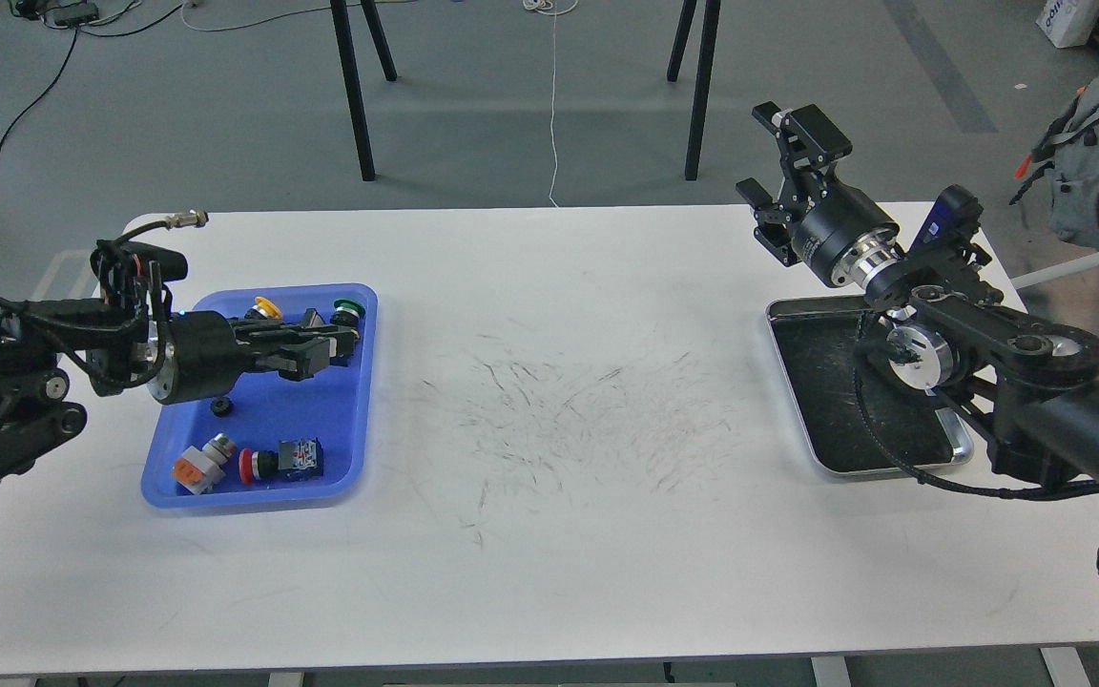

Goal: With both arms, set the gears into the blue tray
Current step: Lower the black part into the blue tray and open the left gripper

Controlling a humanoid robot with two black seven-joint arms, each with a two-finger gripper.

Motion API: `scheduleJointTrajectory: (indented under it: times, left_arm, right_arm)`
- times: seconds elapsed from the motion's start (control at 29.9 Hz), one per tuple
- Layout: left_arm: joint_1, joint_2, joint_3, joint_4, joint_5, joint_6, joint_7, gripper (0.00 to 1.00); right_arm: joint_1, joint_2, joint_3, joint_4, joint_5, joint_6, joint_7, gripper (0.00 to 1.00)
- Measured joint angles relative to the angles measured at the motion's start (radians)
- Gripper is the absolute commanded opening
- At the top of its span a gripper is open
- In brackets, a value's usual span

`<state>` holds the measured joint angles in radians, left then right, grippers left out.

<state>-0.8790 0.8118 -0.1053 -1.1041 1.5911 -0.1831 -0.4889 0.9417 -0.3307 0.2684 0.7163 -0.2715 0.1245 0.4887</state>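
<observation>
White tabletop (549, 534), scuffed grey in the middle. Blue tray (316, 425) at the left side; shiny metal tray (826, 420) with dark inside at the right, partly covered by the right arm. Left arm (44, 353) comes in low, its hand (321, 348) slanting down over the back half of the blue tray, pointing right; fingers look close together, but seen dark and side-on, so cannot tell whether anything is pinched between them. Right hand (783, 162) is raised above the far right corner of the tabletop, fingers spread apart, nothing between them. One gear (220, 407) lies on the blue tray floor, just below the left wrist, behind and to the near side of the fingertips. Left arm is far nearer to it. Coloured button switches (263, 463) sit along the tray's near edge and back rim. No gear can be made out in the metal tray; the right arm hides much of it.
</observation>
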Motion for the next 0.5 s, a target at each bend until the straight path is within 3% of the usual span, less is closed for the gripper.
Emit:
scheduleJointTrajectory:
  times: [0.5]
  left_arm:
    - [-0.005, 0.023, 0.054, -0.009, 0.273, 0.049, 0.000, 0.24]
  right_arm:
    - [0.000, -0.004, 0.017, 0.006, 0.001, -0.008, 0.000, 0.98]
